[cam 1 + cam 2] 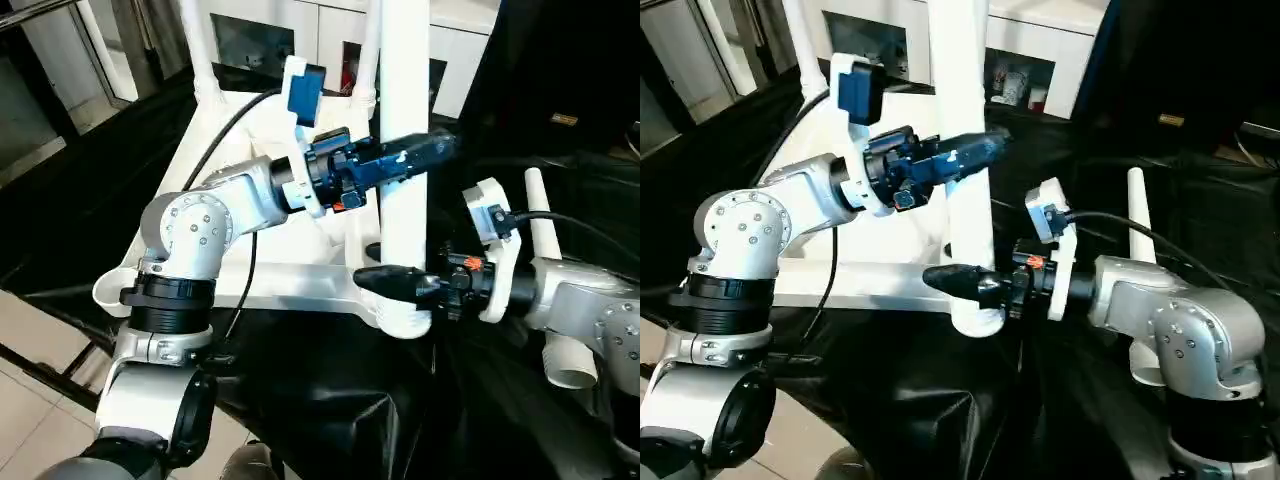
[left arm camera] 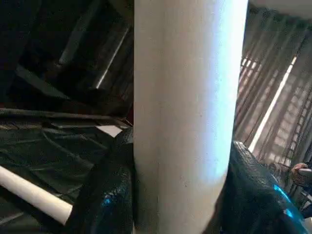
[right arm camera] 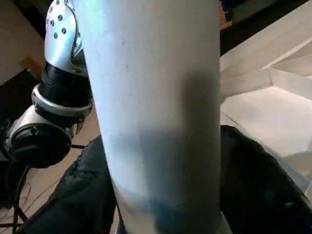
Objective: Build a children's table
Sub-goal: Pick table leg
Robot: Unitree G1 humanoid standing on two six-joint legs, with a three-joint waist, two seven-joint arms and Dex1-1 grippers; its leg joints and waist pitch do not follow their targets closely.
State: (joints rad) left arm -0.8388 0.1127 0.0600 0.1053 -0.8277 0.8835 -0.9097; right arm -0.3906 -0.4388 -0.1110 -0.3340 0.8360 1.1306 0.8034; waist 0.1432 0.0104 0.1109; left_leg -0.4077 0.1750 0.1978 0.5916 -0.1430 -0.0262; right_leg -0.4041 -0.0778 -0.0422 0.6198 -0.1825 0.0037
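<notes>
1. Gripping the upright leg point(image 1: 404, 150), my left gripper point(image 1: 425, 150) clamps its shaft.
2. My right gripper point(image 1: 400, 283) straddles the leg's base at the tabletop point(image 1: 290, 280) corner socket; contact unclear.
3. Leg top is cut off.

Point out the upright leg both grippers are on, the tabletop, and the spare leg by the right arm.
upright leg point(image 1: 404, 215): left eye view, mid-shaft.
tabletop point(image 1: 290, 280): left eye view, near rim.
spare leg point(image 1: 545, 240): left eye view, upper shaft.

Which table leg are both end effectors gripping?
The upright leg standing in the tabletop's near corner socket; the loose leg lies apart on the right.
</notes>
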